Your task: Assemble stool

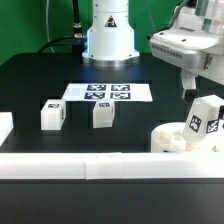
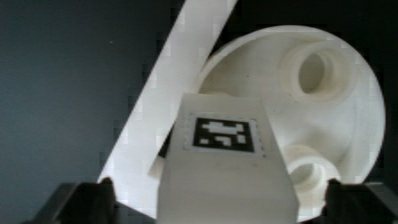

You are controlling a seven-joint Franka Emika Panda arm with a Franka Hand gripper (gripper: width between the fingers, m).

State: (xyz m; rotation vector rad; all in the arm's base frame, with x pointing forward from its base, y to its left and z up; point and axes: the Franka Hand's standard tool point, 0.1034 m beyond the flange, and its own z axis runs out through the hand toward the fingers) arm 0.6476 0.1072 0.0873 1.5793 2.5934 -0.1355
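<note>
Gripper: the gripper is closing around the third leg, with one dark finger on each side of the block in the wrist view; on the exterior view's clock face it hangs at about 3 o'clock.
Third leg: the third leg is a white block, roughly upright, with its square tag facing the exterior camera. It sits directly below the gripper.
Seat: the seat is a thick white ring on the table at about 4 o'clock in the exterior view. The third leg's lower end meets its upper side. Whether that end is inside a socket cannot be told.
Sockets: two round sockets show open on the seat in the wrist view, beyond the third leg.
First loose leg: the first loose leg stands on the table at 9 o'clock from the seat, well apart from it.
Second loose leg: the second loose leg stands at 9 o'clock from the first, near it but not touching.
Marker board: the marker board lies flat at 12 o'clock from the first loose leg.
Rail: the long white rail runs across at 6 o'clock, just in front of the seat.
Table: the black table carries all of it.
</note>
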